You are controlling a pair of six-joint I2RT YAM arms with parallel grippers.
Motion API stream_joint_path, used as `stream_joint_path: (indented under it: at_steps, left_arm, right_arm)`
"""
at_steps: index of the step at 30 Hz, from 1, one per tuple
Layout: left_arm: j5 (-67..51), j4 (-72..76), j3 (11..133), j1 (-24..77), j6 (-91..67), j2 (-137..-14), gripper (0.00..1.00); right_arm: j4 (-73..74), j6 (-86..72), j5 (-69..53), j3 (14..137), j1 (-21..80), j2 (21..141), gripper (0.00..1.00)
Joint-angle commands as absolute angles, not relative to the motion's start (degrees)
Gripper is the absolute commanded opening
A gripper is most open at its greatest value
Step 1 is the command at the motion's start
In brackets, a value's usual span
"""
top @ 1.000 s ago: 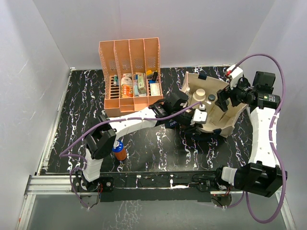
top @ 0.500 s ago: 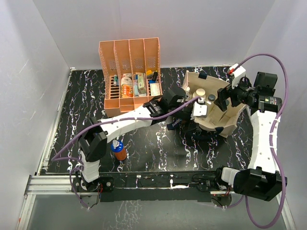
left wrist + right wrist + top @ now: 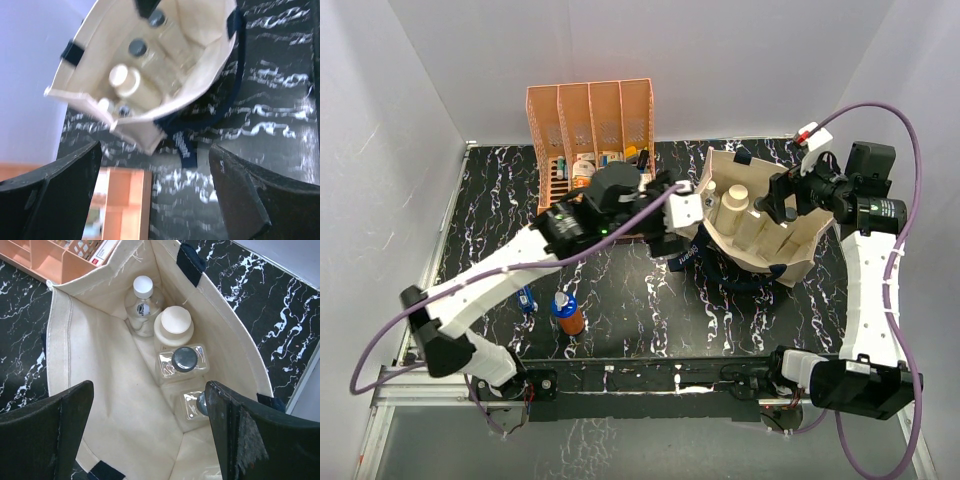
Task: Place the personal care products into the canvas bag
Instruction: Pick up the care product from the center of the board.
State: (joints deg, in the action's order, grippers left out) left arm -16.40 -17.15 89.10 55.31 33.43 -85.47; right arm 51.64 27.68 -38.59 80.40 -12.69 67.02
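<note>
Top view: your left gripper (image 3: 688, 208) is backing away from the bag (image 3: 802, 252) at centre right, having just let its front edge go. The orange bottle (image 3: 569, 315) and blue bottle (image 3: 528, 299) are waiting lower left. Left wrist: jaws gaping, empty. Right wrist: your right gripper (image 3: 149, 390) is hanging wide open too, showing four bottles (image 3: 173, 325) inside.
</note>
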Motion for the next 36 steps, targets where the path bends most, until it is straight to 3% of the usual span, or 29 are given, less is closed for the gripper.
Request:
stream_joint_path:
  at_steps: [1, 11, 21, 28, 36]
  left_arm:
    - [-9.02, -39.85, 88.55, 52.09, 32.06, -79.10, 0.86]
    - [-11.95, -59.46, 83.04, 38.53, 26.64, -72.91, 0.85]
    - [-16.33, -68.21, 77.26, 29.79, 27.95, -67.92, 0.85]
    - [-22.12, -71.74, 73.78, 29.28, 31.95, -66.45, 0.86]
    - [-20.23, -68.65, 71.07, 29.35, 30.64, -68.61, 0.85]
  right_arm:
    - [46.12, 23.97, -37.17, 79.53, -10.29, 64.92, 0.95]
    - [43.04, 22.17, -33.83, 76.28, -4.27, 64.37, 0.94]
    - [41.72, 21.07, -32.36, 78.35, -1.74, 65.48, 0.94]
    - [40.02, 20.57, -31.99, 76.34, -0.73, 65.94, 0.94]
    - [39.73, 20.88, -31.84, 76.02, -0.44, 66.85, 0.94]
